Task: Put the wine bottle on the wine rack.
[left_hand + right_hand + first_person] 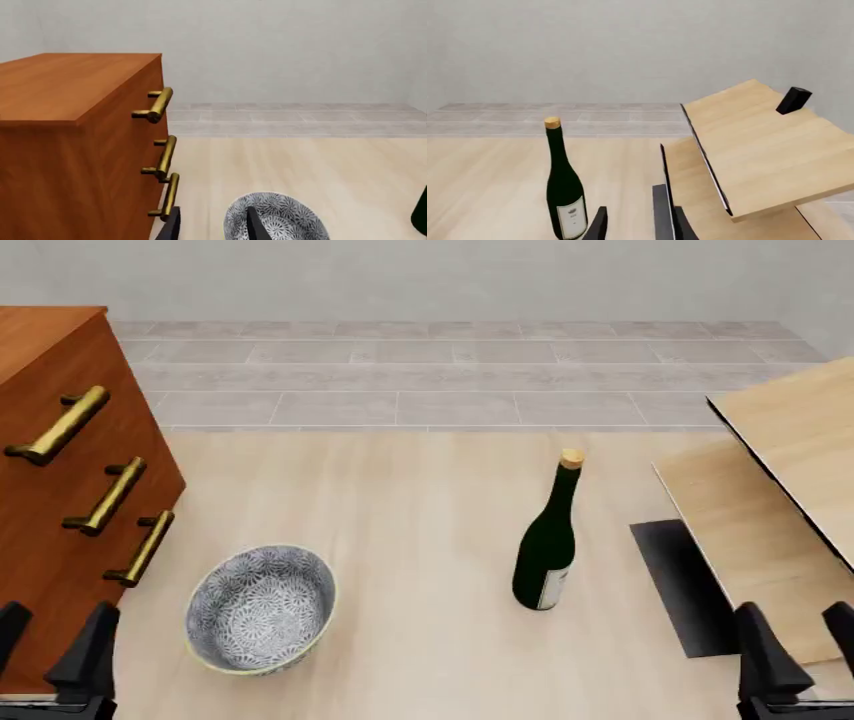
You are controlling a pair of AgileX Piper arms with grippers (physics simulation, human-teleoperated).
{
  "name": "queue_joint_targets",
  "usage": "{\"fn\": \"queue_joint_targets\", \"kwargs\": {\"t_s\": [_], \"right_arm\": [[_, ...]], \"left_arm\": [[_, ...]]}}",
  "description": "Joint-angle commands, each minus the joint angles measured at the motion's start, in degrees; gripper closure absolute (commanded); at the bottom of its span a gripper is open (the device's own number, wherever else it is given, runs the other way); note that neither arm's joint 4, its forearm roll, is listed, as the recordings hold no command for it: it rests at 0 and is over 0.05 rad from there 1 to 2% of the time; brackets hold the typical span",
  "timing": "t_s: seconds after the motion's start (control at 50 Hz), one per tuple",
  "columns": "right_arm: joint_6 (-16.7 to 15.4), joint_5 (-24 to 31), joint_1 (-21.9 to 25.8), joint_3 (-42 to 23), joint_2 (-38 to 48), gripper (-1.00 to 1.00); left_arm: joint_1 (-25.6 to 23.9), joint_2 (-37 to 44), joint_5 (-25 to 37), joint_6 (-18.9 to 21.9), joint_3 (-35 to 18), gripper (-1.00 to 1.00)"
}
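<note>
Dark green glass marks the wine bottle point(547, 550), standing upright near the middle of the tabletop point(414, 500), clear of both arms. The wine rack point(774, 490) sits along the right edge, a drawer cabinet point(54, 440) along the left, a patterned bowl point(260, 608) beside it. Left gripper point(54, 660) and right gripper point(798, 655) wait at the near edge, jaws spread and holding nothing.

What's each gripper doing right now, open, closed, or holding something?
Left gripper: open, fingers apart, holding nothing.
Right gripper: open, fingers apart, holding nothing; wine bottle stands untouched.
</note>
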Motion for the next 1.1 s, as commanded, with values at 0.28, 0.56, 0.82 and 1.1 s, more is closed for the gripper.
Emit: {"fn": "queue_joint_targets", "kwargs": {"t_s": [0.28, 0.56, 0.82, 1.1], "right_arm": [[-1.17, -5.45, 2.01, -0.61, 6.94, -1.0], [-2.19, -18.72, 5.65, -1.14, 21.61, -1.0], [-1.08, -31.02, 8.78, -2.24, 36.96, -1.0], [-1.17, -38.43, 12.29, -4.8, 48.53, -1.0]], "left_arm": [[-1.15, -0.1, -0.67, 1.56, -0.37, -1.0], [-0.51, -0.14, -1.26, 2.33, 0.03, -1.0], [-0.54, -0.13, -1.37, 2.29, 0.04, -1.0], [-0.53, -0.13, -1.05, 1.72, 0.05, -1.0]]}}
